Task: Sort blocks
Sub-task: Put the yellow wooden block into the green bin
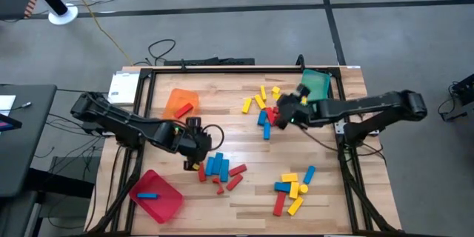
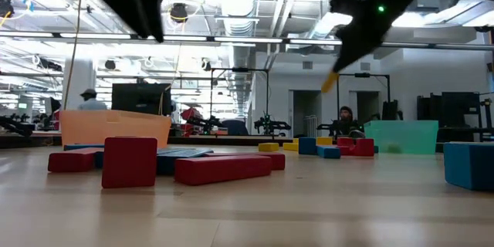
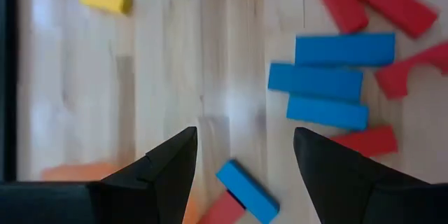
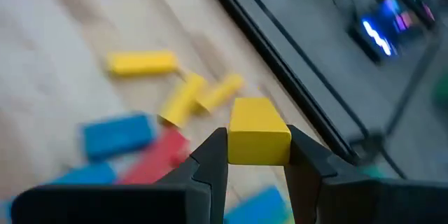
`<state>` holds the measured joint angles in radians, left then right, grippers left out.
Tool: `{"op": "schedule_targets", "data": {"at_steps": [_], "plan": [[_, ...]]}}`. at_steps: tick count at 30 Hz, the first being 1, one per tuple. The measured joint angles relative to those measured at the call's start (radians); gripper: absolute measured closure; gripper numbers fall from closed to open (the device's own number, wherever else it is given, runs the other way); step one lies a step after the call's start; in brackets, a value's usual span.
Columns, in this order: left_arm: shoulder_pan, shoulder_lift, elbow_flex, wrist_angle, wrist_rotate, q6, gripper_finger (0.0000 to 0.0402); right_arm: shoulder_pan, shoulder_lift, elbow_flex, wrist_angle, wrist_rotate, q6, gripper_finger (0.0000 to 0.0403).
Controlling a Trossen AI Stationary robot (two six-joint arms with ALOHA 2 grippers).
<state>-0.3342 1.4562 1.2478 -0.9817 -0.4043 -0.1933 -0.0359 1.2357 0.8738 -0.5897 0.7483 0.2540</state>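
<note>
Yellow squared block (image 4: 258, 140) is pinched in the right hand (image 4: 256, 155); the left hand (image 3: 245, 164) gapes above a smooth blue bar (image 3: 246, 191).

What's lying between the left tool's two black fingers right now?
In the left wrist view, a blue block lies on the wood between the open left tool's fingers, overlapping a red block. Neither finger touches it.

Clamped in the right gripper (image 1: 285, 111), up off the table (image 1: 244, 192): one held block (image 4: 257, 140). Below and around that claw, scattered blocks (image 1: 261, 102); just behind it, a tray (image 1: 317, 83). Below the left gripper (image 1: 192, 163), between its spread fingers, a loose bar (image 3: 246, 191); just beside that claw, a cluster of bars (image 1: 217, 166).
</note>
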Motion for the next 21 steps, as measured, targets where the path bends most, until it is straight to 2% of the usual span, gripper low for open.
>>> {"op": "schedule_targets", "data": {"at_steps": [10, 15, 21], "plan": [[-0.038, 0.000, -0.123, 0.003, 0.039, -0.064, 0.0168, -0.243, -0.081, 0.000, -0.241, -0.019, 0.087, 0.0284], [-0.053, 0.000, -0.152, -0.013, 0.052, -0.083, 0.0168, -0.357, -0.066, 0.000, -0.315, -0.120, 0.106, 0.0284], [-0.058, 0.000, -0.213, -0.009, 0.157, -0.098, 0.0168, -0.425, -0.036, 0.000, -0.344, -0.188, 0.104, 0.0284]]}}
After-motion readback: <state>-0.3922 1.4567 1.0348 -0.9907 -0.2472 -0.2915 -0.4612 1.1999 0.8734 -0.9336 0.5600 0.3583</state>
